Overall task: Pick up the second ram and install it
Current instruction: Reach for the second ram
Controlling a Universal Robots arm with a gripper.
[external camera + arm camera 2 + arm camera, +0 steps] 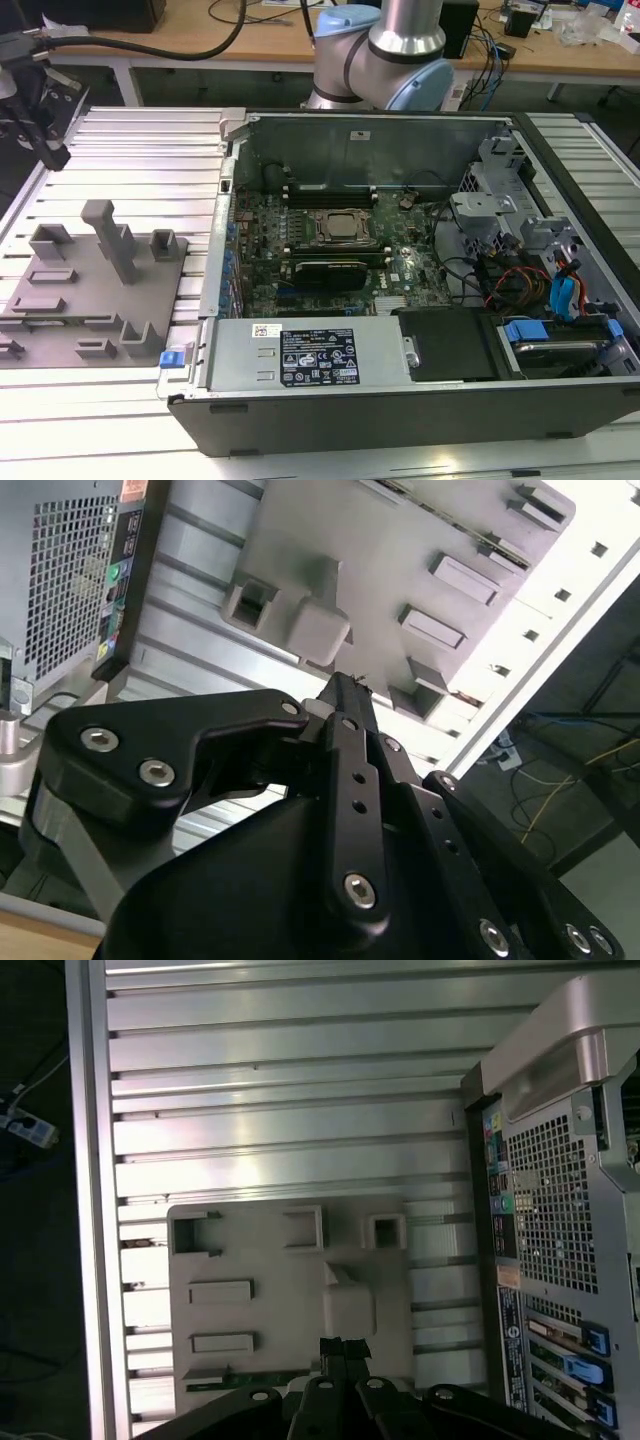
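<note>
The second ram [250,1377] is a thin dark strip held in slotted holders on the grey tray [280,1310]. In the exterior view the ram [60,320] sits near the tray's [95,300] front left part. My gripper [337,1346] hangs high over the tray with its fingertips pressed together and nothing between them. From the second wrist view the gripper [347,685] points down at the tray's blocks. In the exterior view the gripper [52,150] is at the far upper left, well above the ram.
The open computer case [400,400] stands to the exterior view's right of the tray. Inside it, the CPU socket [340,228] sits between long black memory slots [330,190]. Tall grey blocks [112,240] rise from the tray. The slatted metal table [280,1110] lies around it.
</note>
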